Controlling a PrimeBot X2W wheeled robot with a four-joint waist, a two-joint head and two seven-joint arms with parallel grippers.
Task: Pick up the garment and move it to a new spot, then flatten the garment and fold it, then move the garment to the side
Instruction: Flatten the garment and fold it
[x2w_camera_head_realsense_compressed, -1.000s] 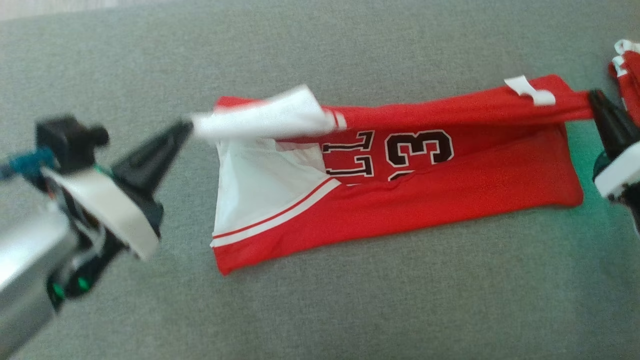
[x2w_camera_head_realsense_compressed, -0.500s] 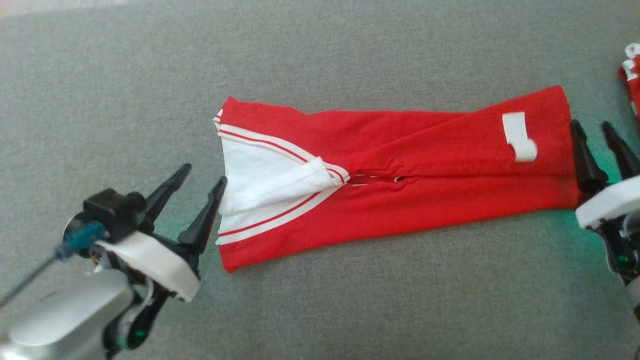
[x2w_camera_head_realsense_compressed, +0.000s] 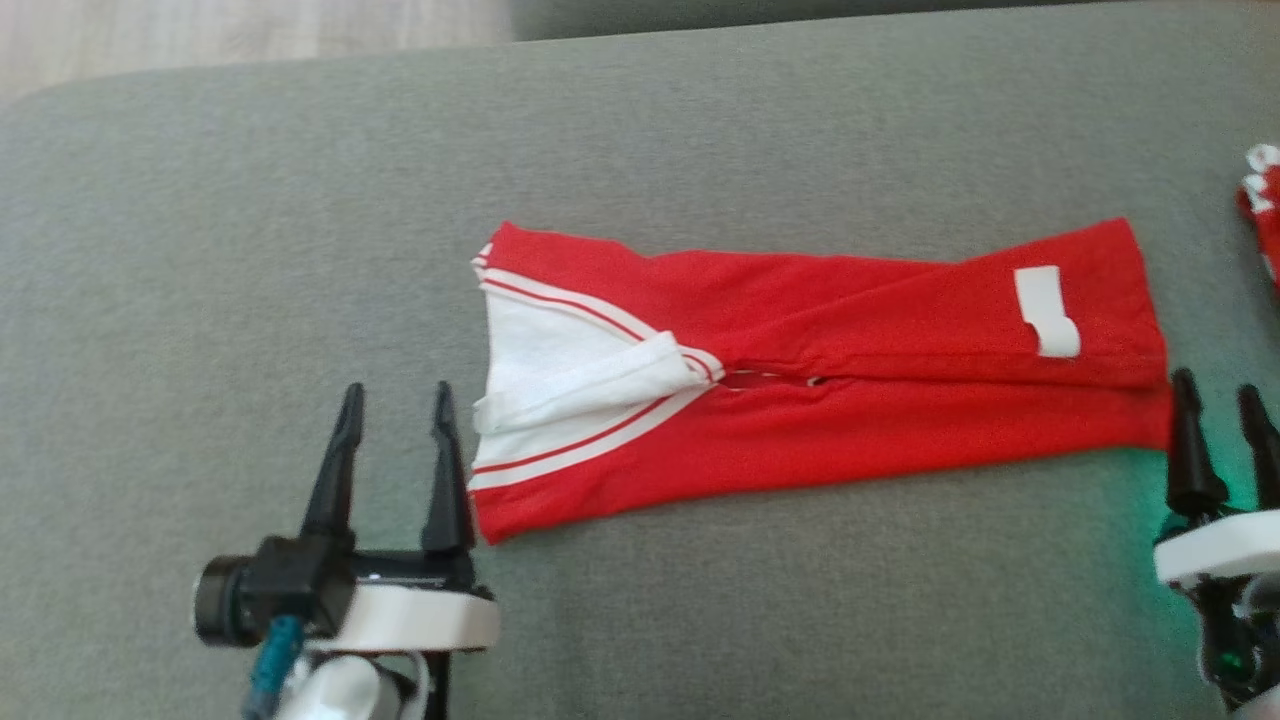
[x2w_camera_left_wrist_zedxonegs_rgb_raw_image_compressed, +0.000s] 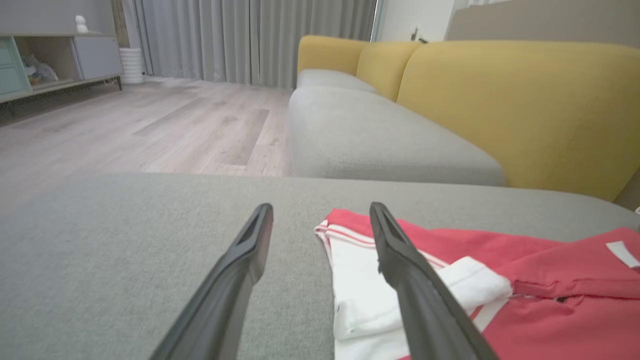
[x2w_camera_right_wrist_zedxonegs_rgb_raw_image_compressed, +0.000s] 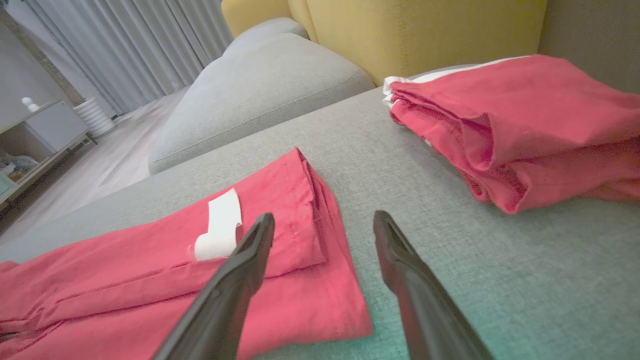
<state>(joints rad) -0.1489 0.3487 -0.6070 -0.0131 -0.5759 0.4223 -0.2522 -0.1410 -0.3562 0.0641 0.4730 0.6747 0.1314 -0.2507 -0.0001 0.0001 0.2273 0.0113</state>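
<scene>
The red garment with white panels and stripes lies folded into a long strip across the grey cushion, a white tag near its right end. My left gripper stands open just left of the garment's white end, empty; in the left wrist view that gripper has its right finger over the white cloth. At the garment's right end my right gripper is open and empty; in the right wrist view it straddles the folded red corner.
A second folded red garment lies on the cushion to the right, its edge at the head view's right border. A yellow-backed sofa stands beyond, and wooden floor lies past the cushion's far-left edge.
Both grippers let go of the garment's upper layer, which dropped over the number, and then drew back toward the near edge. The head camera tilted, shifting the picture down.
</scene>
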